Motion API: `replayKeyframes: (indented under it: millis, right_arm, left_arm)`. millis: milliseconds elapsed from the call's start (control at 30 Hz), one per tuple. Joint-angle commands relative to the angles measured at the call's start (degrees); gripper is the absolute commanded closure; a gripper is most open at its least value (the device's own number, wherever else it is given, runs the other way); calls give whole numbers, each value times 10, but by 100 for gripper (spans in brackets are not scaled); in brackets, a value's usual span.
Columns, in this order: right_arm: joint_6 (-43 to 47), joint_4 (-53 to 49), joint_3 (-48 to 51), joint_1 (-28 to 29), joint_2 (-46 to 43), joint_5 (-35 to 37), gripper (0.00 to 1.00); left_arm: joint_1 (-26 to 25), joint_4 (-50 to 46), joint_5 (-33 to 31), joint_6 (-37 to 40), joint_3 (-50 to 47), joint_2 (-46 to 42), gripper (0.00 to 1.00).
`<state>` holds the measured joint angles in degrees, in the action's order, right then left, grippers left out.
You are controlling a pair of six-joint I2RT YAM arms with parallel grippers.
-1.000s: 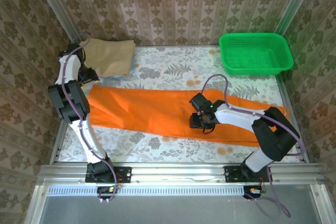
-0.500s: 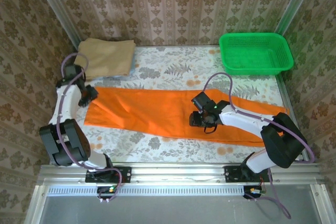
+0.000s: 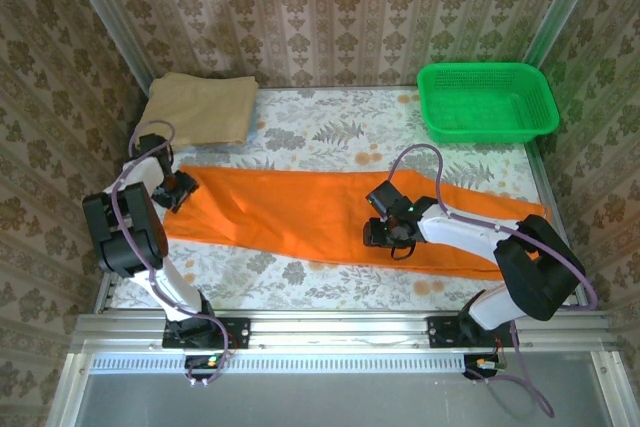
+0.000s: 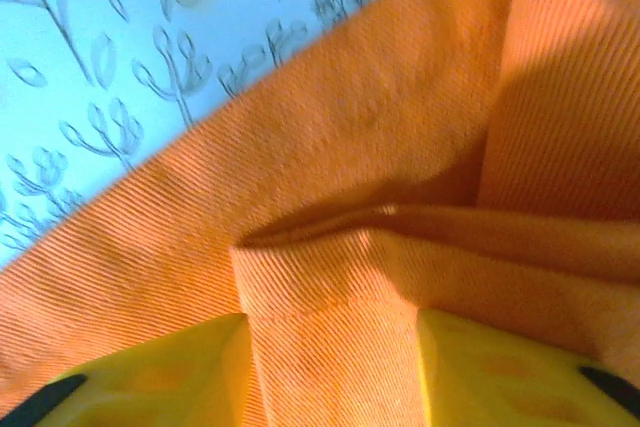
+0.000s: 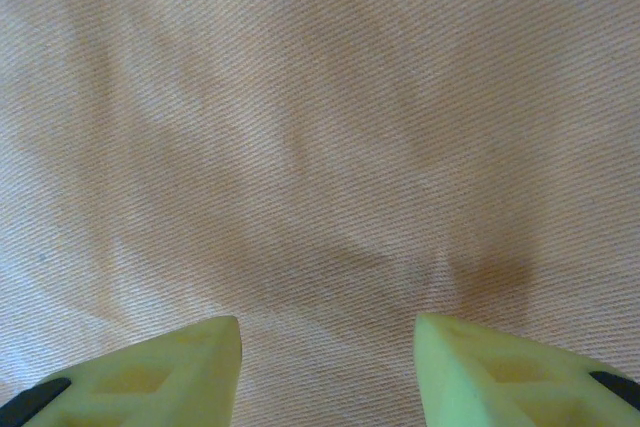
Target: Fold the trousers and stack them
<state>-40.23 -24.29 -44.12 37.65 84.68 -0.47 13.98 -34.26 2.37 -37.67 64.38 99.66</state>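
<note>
Though flat, trousers (image 3: 300, 212) beneath right hand (image 3: 389, 234)

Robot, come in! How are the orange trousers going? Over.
Left gripper astride a fold at trousers end, grip unclear. Right gripper open over midsection. Trousers spread long. Basket stands apart.

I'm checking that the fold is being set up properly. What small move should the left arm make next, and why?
Probably close the left claw on the raised fold of the trousers sitting between its fingers at the garment's left end, so that end can be lifted; the right claw stands open over the middle.
</note>
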Motion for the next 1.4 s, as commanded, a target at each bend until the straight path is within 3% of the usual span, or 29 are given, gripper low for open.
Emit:
replayKeyframes:
  millis: [0, 67, 233, 633, 867, 1167, 1367]
  right_arm:
    - [3, 7, -5, 3, 3, 1, 49]
    - [3, 6, -9, 3, 7, -1, 49]
    - [5, 6, -8, 3, 4, 1, 49]
    - [1, 5, -2, 3, -5, 2, 49]
    - [2, 0, -3, 3, -15, 1, 49]
    - [4, 13, 1, 4, -18, -7, 49]
    - [1, 21, 11, 4, -27, -13, 49]
  left_arm:
    - [15, -14, -31, 12, 12, -5, 50]
    - [23, -6, -14, 10, 3, 1, 53]
    - [21, 16, 1, 9, -27, 7, 72]
    - [22, 55, -11, 18, -32, 45, 71]
    - [21, 46, -13, 22, -36, 25, 99]
    - [20, 1, -13, 31, -39, -58, 100]
    - [24, -61, -51, 25, -57, -131, 100]
